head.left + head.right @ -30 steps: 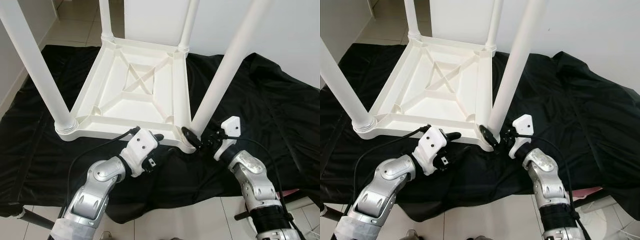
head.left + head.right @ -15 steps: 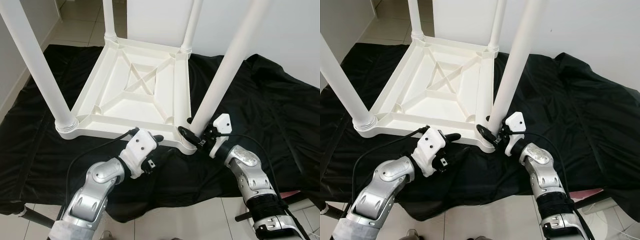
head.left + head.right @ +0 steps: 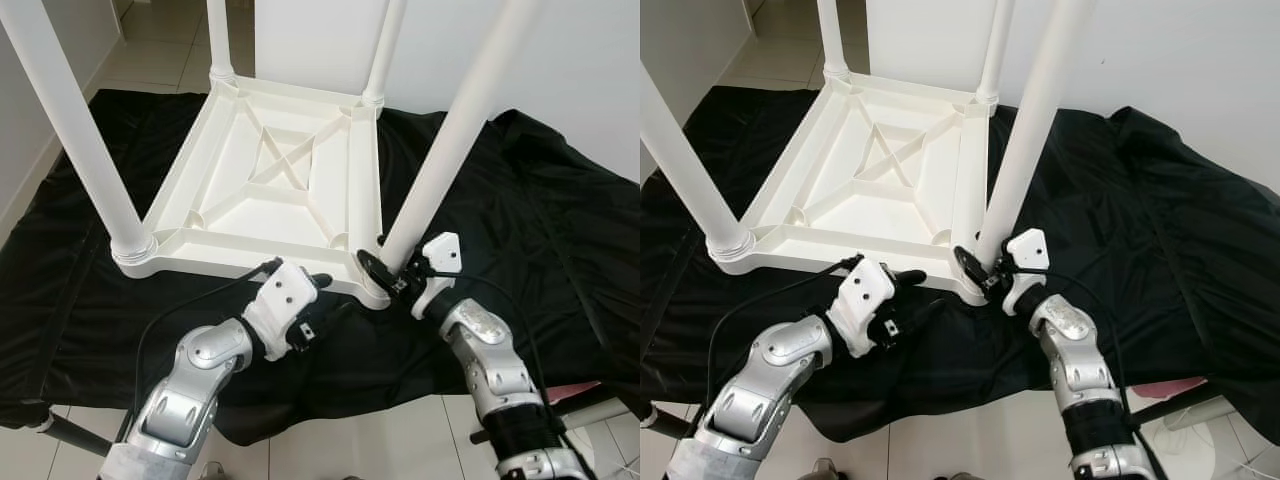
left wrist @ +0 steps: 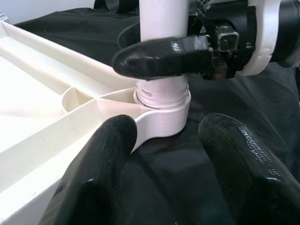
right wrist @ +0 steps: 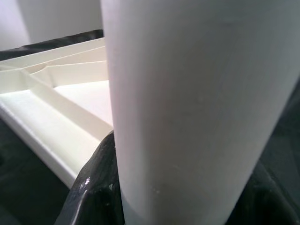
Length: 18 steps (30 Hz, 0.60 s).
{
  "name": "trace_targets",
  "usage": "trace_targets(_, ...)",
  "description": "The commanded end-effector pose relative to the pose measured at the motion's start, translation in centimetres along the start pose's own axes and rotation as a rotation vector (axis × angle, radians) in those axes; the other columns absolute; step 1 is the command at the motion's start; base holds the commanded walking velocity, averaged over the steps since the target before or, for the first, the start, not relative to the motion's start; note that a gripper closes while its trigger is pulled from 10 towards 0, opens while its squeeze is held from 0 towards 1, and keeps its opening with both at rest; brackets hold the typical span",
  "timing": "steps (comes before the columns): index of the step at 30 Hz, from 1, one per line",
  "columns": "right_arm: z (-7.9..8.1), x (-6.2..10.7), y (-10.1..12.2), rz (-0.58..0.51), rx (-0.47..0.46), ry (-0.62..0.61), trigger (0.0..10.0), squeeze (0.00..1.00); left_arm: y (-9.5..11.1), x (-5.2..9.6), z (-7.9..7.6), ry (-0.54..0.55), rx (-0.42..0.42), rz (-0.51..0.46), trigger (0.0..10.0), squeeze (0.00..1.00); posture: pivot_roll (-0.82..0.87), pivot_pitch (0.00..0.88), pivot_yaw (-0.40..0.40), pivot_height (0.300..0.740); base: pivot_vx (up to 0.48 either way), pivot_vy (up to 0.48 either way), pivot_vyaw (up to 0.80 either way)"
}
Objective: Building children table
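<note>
Gripping upright table leg (image 3: pixel 450 140), right hand (image 3: pixel 385 274)

Right claw (image 3: pixel 385 278) blocks the near table leg (image 3: pixel 450 150); open black cloth (image 3: pixel 560 260) lies beside it.

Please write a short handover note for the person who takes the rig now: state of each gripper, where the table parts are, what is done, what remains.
Right gripper: shut on the near-right white plastic leg, just above its socket.
Left gripper: open, low beside the near edge of the table, holding nothing.
Upside-down white plastic children's table top lies on the black cloth, ribbed underside up.
Done: all four legs stand upright in their corner sockets.
Left: probably tighten the gripped leg, check the others, then turn the table over.
</note>
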State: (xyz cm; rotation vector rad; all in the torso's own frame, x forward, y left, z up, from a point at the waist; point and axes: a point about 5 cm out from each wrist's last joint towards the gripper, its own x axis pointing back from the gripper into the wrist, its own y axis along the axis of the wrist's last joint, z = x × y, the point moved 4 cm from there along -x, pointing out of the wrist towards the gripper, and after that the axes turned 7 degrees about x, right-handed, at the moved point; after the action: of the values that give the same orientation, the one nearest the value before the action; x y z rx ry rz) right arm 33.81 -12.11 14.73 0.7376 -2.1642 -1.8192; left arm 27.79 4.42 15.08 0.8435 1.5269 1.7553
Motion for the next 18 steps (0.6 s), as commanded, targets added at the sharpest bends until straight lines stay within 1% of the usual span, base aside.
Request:
trace_targets(1,-0.6,0.9,-1.3,0.062,-0.015,-0.067,10.0,0.00,0.0,-0.2,-0.5,-0.005,0.018,-0.004,10.0,0.00,0.06,0.084,-0.124,0.740,0.000,0.000,0.00)
trace_targets(4,-0.1,0.8,-2.2,0.134,-0.042,-0.189,10.0,0.00,0.1,-0.5,-0.6,-0.014,0.015,-0.006,10.0,0.00,0.06,0.075,-0.124,0.740,0.000,0.000,0.00)
trace_targets(5,-0.1,0.8,-2.2,0.134,-0.042,-0.189,10.0,0.00,0.1,-0.5,-0.6,-0.014,0.015,-0.006,10.0,0.00,0.06,0.075,-0.124,0.740,0.000,0.000,0.00)
trace_targets(6,0.4,0.6,-2.5,0.157,-0.062,-0.278,10.0,0.00,0.2,-0.7,-0.7,-0.025,0.016,-0.012,10.0,0.00,0.05,0.071,-0.123,0.740,0.000,0.000,0.00)
trace_targets(7,0.4,0.6,-2.5,0.157,-0.062,-0.278,10.0,0.00,0.2,-0.7,-0.7,-0.025,0.016,-0.012,10.0,0.00,0.05,0.071,-0.123,0.740,0.000,0.000,0.00)
trace_targets(8,0.5,0.5,-2.6,0.166,-0.065,-0.309,10.0,0.00,0.3,-0.7,-0.7,-0.028,0.017,-0.014,10.0,0.00,0.05,0.068,-0.122,0.740,0.000,0.000,0.00)
trace_targets(9,0.7,0.2,-2.4,0.169,-0.086,-0.392,10.0,0.00,0.2,-0.8,-1.0,-0.037,0.016,-0.013,10.0,0.00,0.06,0.064,-0.120,0.740,0.000,0.000,0.00)
trace_targets(10,0.8,0.1,-2.3,0.168,-0.091,-0.413,10.0,0.00,0.2,-0.8,-1.1,-0.039,0.016,-0.013,10.0,0.00,0.06,0.064,-0.120,0.740,0.000,0.000,0.00)
trace_targets(11,0.8,0.1,-2.3,0.168,-0.091,-0.413,10.0,0.00,0.2,-0.8,-1.1,-0.039,0.016,-0.013,10.0,0.00,0.06,0.064,-0.120,0.740,0.000,0.000,0.00)
trace_targets(13,1.5,-0.4,-1.7,0.148,-0.099,-0.417,10.0,0.00,0.3,-0.8,-1.2,-0.042,0.018,-0.016,10.0,0.00,0.06,0.058,-0.119,0.740,0.000,0.000,0.00)
trace_targets(18,1.8,-0.6,-1.3,0.140,-0.097,-0.405,10.0,0.00,0.3,-0.9,-1.3,-0.046,0.018,-0.017,10.0,0.00,0.06,0.054,-0.120,0.740,0.000,0.000,0.00)
